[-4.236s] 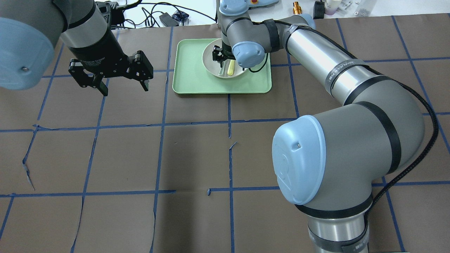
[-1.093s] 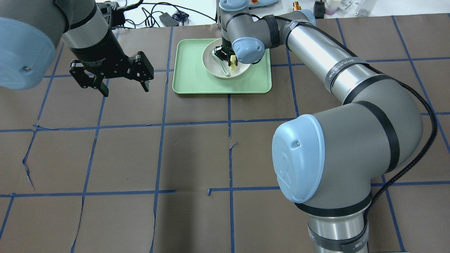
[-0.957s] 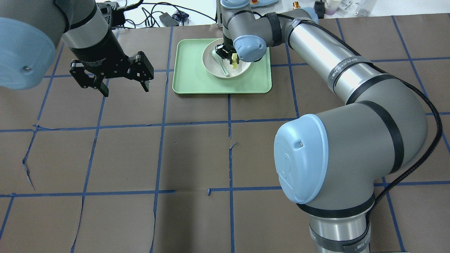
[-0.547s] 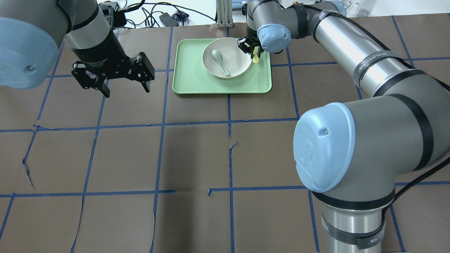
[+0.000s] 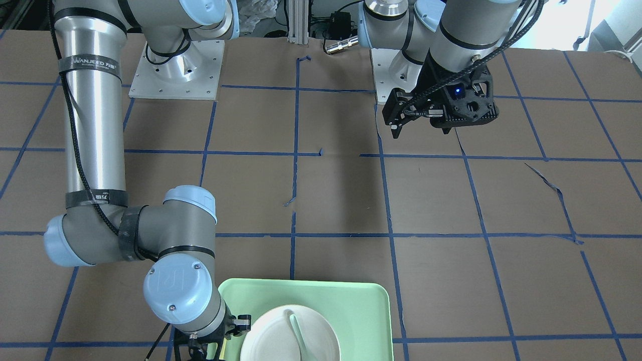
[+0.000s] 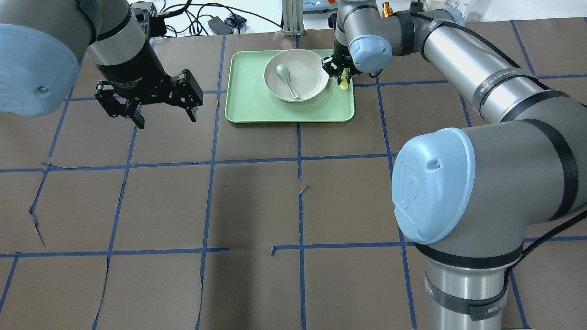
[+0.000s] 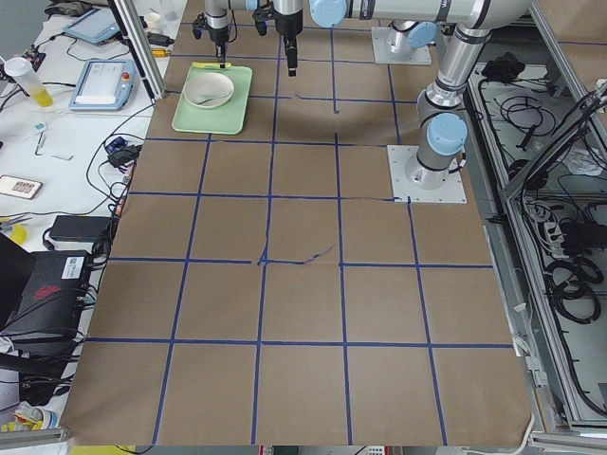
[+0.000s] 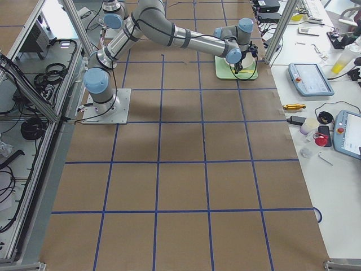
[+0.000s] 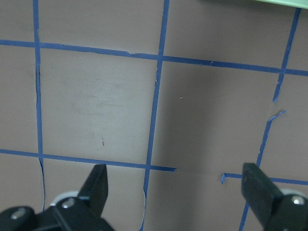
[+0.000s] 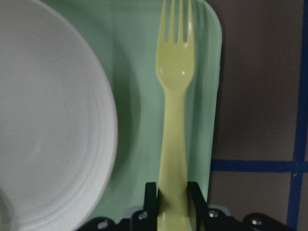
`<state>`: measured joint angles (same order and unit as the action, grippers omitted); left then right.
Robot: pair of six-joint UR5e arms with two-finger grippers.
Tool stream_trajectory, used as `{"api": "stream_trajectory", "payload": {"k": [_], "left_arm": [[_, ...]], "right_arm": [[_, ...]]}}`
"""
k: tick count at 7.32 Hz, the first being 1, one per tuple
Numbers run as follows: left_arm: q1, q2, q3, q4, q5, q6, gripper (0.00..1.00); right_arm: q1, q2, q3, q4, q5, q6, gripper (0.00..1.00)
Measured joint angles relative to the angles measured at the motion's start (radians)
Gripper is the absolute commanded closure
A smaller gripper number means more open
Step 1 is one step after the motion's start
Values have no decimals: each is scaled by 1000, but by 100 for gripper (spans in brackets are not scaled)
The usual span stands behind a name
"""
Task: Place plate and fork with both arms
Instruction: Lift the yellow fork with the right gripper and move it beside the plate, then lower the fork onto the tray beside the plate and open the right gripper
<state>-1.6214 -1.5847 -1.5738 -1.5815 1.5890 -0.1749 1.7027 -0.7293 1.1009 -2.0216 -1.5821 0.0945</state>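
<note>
Tape in blue marks a grid on the brown paper-covered table. In the overhead view a rectangular mint-green tray sits at top centre, and on it rests the round, shallow white plate with a pale grey-green spoon lying inside. Just right of the plate's rim, the black two-finger right gripper is clamped on the slim yellow plastic fork, which pokes out over the tray's right margin. At upper left the black two-finger left gripper hangs above bare paper, jaws spread wide and empty.

From the front-facing camera the tray lies at the bottom edge, and the plate and spoon are partly cut off by the frame. The right arm's wrist stands at the plate's left, and only a bit of the fork is visible here. The left gripper is at upper right, wide open.

Seen from the left end of the table, the tray and plate are small at upper left. The grippers there are too small to judge.

The right-end view shows the near arm reaching to the tray at upper right.

On the left wrist camera, two black fingers stand far apart at the bottom corners over paper and tape.

On the right wrist camera, the fork runs up the middle, tines toward the top and handle pinched between the fingers at the bottom. It lies over the tray's strip between the plate at left and the tray's right rim. Whether it touches the tray cannot be told.
</note>
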Motion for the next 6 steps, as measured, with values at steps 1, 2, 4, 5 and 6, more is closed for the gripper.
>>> {"api": "stream_trajectory", "payload": {"k": [1, 2, 4, 5, 6], "left_arm": [[0, 0, 0, 0, 0, 0, 0], [0, 0, 0, 0, 0, 0, 0], [0, 0, 0, 0, 0, 0, 0], [0, -1, 0, 0, 0, 0, 0], [0, 0, 0, 0, 0, 0, 0]], "right_arm": [[0, 5, 12, -1, 0, 8, 100], [1, 5, 23, -3, 0, 11, 100], [4, 4, 27, -7, 2, 14, 100], [6, 4, 27, -11, 3, 14, 100], [8, 5, 27, -15, 6, 14, 97]]}}
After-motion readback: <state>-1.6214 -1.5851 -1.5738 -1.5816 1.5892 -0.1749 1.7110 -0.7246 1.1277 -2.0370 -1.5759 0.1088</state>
